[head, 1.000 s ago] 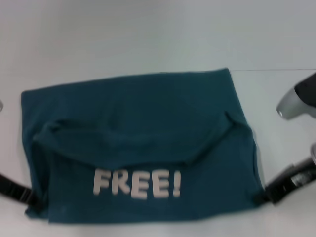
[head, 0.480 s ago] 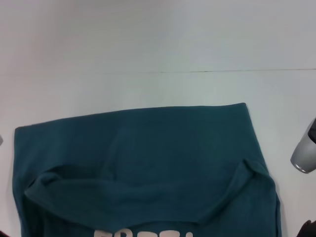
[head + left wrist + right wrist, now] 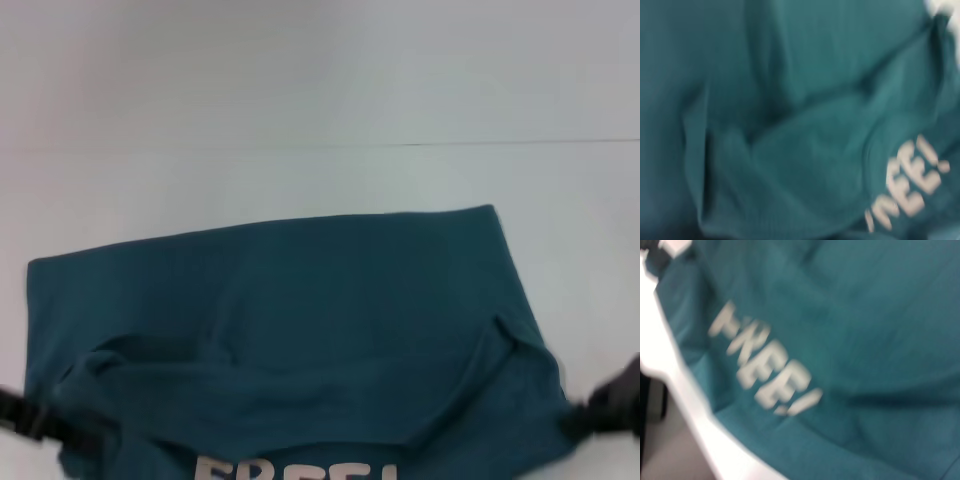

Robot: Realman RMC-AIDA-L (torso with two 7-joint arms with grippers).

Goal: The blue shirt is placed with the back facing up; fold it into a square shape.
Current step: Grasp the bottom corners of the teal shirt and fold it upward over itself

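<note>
On the white table point(image 3: 300, 90) in front of me lies the blue shirt point(image 3: 300, 320), spread wide across the near half of the surface and running off the bottom edge of the head view. Its far edge sits straight and flat, well short of the thin dark seam line point(image 3: 500, 143) that crosses the table farther back. Nearer to me, a second layer of the cloth is folded over the first, its rim sagging in a shallow curve from one side to the other. The white lettering point(image 3: 300, 470) shows on that upper layer, only its top peeking in at the bottom of the head view; both wrist views show it more fully on the rumpled fabric.

My left gripper point(image 3: 30, 422) is at the shirt's near left corner, a dark shape right against the cloth's edge. My right gripper point(image 3: 600, 410) is at the near right corner, likewise touching the hem. Both are blurred, so I cannot tell whether either pincer is apart, together, or clamped on the fabric. The wrist views are mostly teal cloth, with a dark gripper tip at the cloth's corner in the right one.
</note>
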